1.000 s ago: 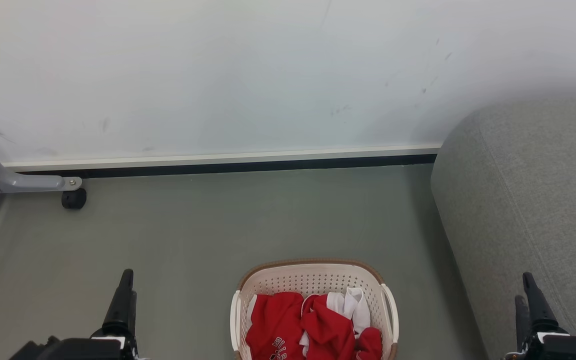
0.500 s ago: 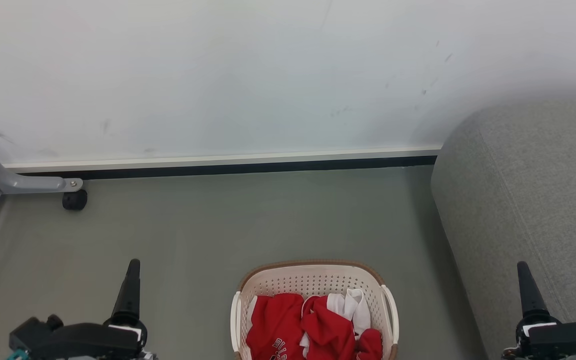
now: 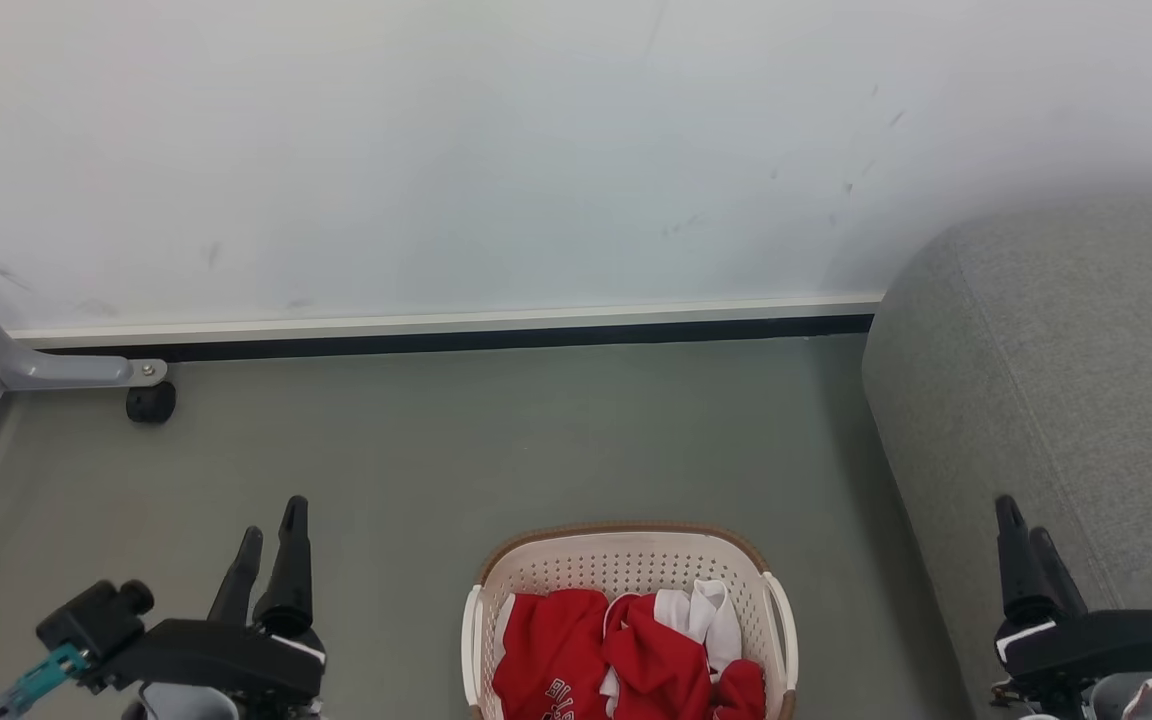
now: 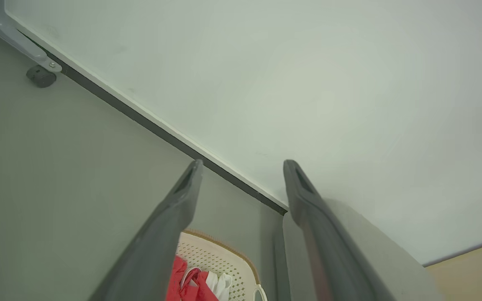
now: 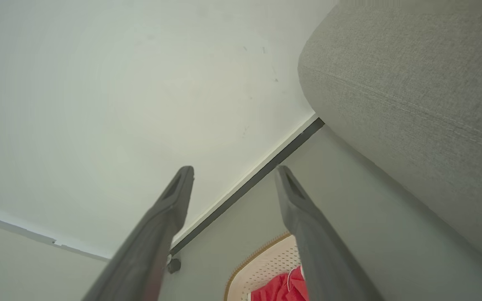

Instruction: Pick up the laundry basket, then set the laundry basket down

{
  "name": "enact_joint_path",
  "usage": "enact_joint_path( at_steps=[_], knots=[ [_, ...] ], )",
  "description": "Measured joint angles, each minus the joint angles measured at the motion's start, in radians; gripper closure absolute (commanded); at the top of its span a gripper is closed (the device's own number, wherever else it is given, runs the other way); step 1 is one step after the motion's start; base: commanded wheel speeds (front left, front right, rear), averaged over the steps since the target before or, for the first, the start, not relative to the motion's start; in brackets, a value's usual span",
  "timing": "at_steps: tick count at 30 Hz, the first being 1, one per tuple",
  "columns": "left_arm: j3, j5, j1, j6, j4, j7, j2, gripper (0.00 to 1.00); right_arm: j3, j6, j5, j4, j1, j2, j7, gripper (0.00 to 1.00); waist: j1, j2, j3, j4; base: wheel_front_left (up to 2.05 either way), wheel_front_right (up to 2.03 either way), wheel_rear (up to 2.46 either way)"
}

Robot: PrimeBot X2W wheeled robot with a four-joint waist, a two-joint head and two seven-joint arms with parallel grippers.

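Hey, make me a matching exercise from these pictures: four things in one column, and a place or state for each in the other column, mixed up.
Things
1. laundry basket
2. sofa
3. caster wheel
4. left gripper

Place or state
A. small and black, at the foot of the wall, far left
B. open and empty, left of the laundry basket
C. grey fabric, at the right side
D. on the floor, with red and white clothes inside

Pairs: 1-D, 2-C, 3-A, 4-B
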Motion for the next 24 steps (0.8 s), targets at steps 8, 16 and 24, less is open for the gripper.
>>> enact_joint_path(
  at_steps=[8,16,24],
  knots=[
    [-0.046,0.149,-0.01,0.028,-0.012,-0.028,0.017,0.0,0.059,-0.024,-0.152,-0.003,-0.008,-0.03,-0.029,0.0,0.0,0.0,-0.002,0.0,0.0,0.0,0.0],
    [-0.072,0.251,-0.011,0.052,-0.003,-0.054,0.021,0.0,0.109,-0.043,-0.279,0.012,-0.017,-0.05,-0.055,0.0,0.0,0.0,-0.003,-0.002,0.0,0.0,0.0],
    [-0.094,0.356,-0.012,0.074,0.022,-0.089,0.02,0.0,0.151,-0.061,-0.397,0.034,-0.024,-0.066,-0.089,0.0,0.0,0.0,-0.001,-0.003,0.0,0.0,0.0]
  ],
)
